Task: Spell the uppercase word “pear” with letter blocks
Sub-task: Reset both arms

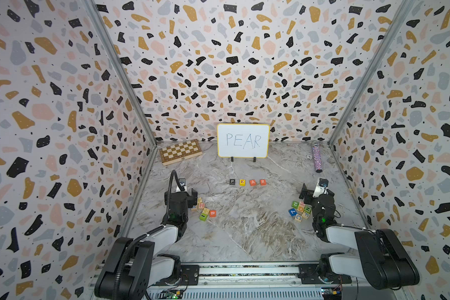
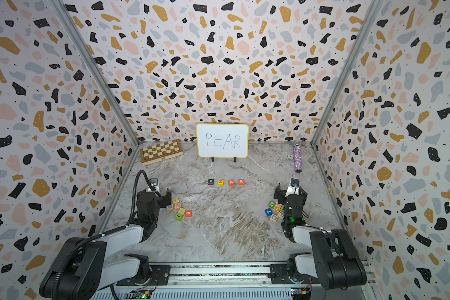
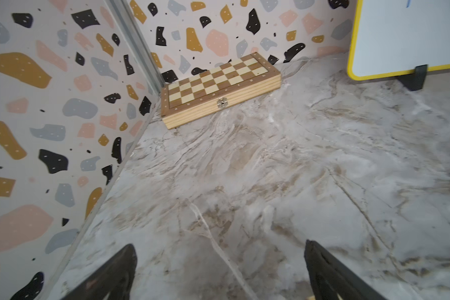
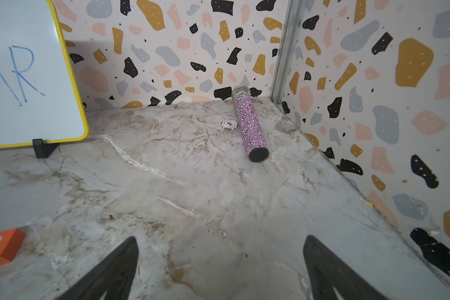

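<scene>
Four letter blocks stand in a row mid-table in both top views, reading PEAR: black P (image 1: 232, 181), yellow E (image 1: 242, 182), orange-red A (image 1: 252, 182) and orange-red R (image 1: 262, 181). The same row P (image 2: 210, 181) to R (image 2: 241, 181) lies in front of the whiteboard. My left gripper (image 3: 218, 246) hovers open over bare table at the left, well away from the row. On the right side my right gripper (image 4: 220, 241) is open and empty too. The R block (image 4: 0, 246) shows at the edge of the right wrist view, apart from the fingers.
A whiteboard (image 1: 243, 140) with PEAR written on it stands at the back. A folded chess box (image 1: 180, 151) lies back left, and a glittery microphone (image 1: 316, 158) and a chip (image 4: 229, 124) back right. Spare blocks cluster beside each arm (image 1: 204, 209) (image 1: 300, 210).
</scene>
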`<state>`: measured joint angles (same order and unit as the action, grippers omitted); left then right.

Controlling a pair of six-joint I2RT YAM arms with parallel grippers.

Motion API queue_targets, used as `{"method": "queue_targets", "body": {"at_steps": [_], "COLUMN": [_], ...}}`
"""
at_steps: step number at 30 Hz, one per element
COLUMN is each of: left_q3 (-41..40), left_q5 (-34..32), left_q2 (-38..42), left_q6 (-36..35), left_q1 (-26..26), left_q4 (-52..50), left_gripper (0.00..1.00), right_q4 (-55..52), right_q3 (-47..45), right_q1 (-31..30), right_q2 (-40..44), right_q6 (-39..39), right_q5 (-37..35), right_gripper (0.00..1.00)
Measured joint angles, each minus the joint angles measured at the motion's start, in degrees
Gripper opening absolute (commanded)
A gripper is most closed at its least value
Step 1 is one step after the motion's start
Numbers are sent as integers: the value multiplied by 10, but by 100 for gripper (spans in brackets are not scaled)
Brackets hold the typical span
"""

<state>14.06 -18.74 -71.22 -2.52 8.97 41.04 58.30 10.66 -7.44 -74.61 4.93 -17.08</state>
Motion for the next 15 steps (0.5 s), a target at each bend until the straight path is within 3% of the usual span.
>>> {"method": "queue_targets", "body": {"at_steps": [6,15], "left_q3": [-6,5], "left_q5": [40,80], "left_q2": [-84,-83], "left_q6": [7,5], "left_q1": [-16,-18], "left_q4": [76,66], "left_gripper": [99,99], "right_q4": [48,150], "right_q3": [0,-40], "right_q1": [0,-6], "right_q2": [-58,-93], "right_q6": [-23,-57], "right_q5": [14,58], "right_gripper": [99,99]}}
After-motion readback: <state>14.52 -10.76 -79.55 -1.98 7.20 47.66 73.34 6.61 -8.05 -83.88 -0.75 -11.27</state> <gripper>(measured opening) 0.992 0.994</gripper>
